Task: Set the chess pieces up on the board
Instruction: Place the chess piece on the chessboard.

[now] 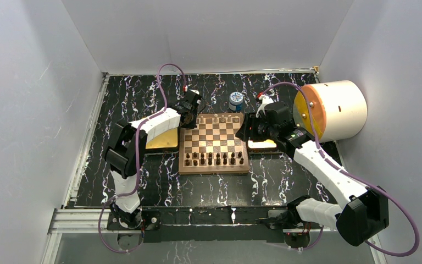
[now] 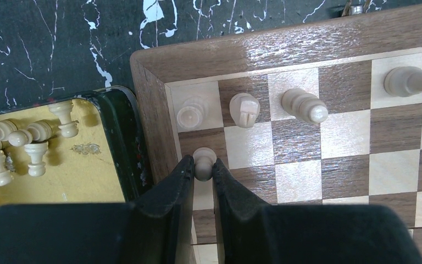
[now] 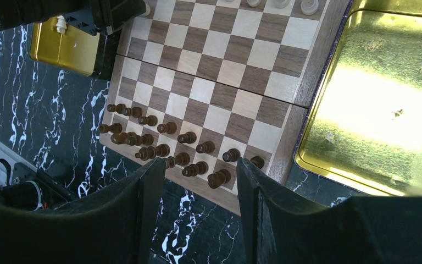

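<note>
While the board (image 1: 214, 140) lies square in the middle of the table, the job looks a little over half done. The dark pieces (image 3: 165, 146) fill both near rows. At the far edge, the pale back row (image 2: 242, 110) is only partly filled: three figures stand from the left corner and more further along, with what looks like a bare square between. The pale pawn row shows no standing piece.

The left tray (image 2: 93, 170), touching the board's left border, holds a cluster of pale pieces (image 2: 33, 137), so much of the work is left. The right tray (image 3: 362, 99) looks bare.

The left gripper (image 2: 203, 168) is clamped on one pale pawn (image 2: 204, 155), held over the corner square of the second row, just in front of the corner piece. The right gripper (image 3: 200, 163) hangs above the board's right edge, jaws apart with nothing between them.

Plain grey walls (image 1: 198, 33) close the cell on three sides. A white drum (image 1: 335, 110) with an orange face sits by the right wall. The table (image 1: 143, 93) is black with white veins, and a small jar (image 1: 236, 101) stands behind the board.
</note>
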Motion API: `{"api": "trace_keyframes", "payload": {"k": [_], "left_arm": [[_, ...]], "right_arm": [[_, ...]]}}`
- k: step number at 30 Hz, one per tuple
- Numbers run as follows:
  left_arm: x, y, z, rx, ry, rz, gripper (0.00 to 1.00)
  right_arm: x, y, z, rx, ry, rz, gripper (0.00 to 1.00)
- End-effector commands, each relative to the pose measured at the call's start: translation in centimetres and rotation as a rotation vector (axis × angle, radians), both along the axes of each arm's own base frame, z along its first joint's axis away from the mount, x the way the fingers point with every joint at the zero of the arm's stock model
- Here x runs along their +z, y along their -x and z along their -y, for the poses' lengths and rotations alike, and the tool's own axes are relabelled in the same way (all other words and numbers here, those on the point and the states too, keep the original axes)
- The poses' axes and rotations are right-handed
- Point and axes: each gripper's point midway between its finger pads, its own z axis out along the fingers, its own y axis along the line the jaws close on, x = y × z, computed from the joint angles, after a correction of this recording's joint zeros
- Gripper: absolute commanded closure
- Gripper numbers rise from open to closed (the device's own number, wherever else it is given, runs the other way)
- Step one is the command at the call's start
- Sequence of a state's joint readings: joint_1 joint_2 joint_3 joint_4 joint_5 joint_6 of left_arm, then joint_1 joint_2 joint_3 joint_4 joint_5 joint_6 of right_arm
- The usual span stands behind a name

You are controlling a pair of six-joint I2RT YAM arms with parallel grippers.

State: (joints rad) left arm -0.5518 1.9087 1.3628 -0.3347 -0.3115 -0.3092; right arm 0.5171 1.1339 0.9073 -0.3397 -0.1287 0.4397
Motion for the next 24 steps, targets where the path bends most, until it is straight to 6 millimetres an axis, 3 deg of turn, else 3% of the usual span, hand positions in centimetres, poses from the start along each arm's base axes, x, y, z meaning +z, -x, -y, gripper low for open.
{"api": "trace_keyframes", "payload": {"k": [1,5,14,24], "left_arm": [[0.4,-0.9,-0.3,0.011,-0.024,0.02,0.86],[0.4,-0.9,-0.4,0.014,-0.028,0.021,0.84],[1.0,-0.9,-0.4,0.012,-0.026,0.026,0.69],[4.4,-0.4,0.2,-0.01,0.031,0.046,0.63]], "right_arm": [[2.6,-1.0,-0.2,-0.005,-0.035,0.089,0.4],[2.7,-1.1,-0.2,-0.006,-0.034,0.091,0.4],[2.6,-1.1,-0.3,-0.004,-0.039,0.089,0.4],[2.2,-0.8,-0.2,-0.003,-0.037,0.083,0.4]]}}
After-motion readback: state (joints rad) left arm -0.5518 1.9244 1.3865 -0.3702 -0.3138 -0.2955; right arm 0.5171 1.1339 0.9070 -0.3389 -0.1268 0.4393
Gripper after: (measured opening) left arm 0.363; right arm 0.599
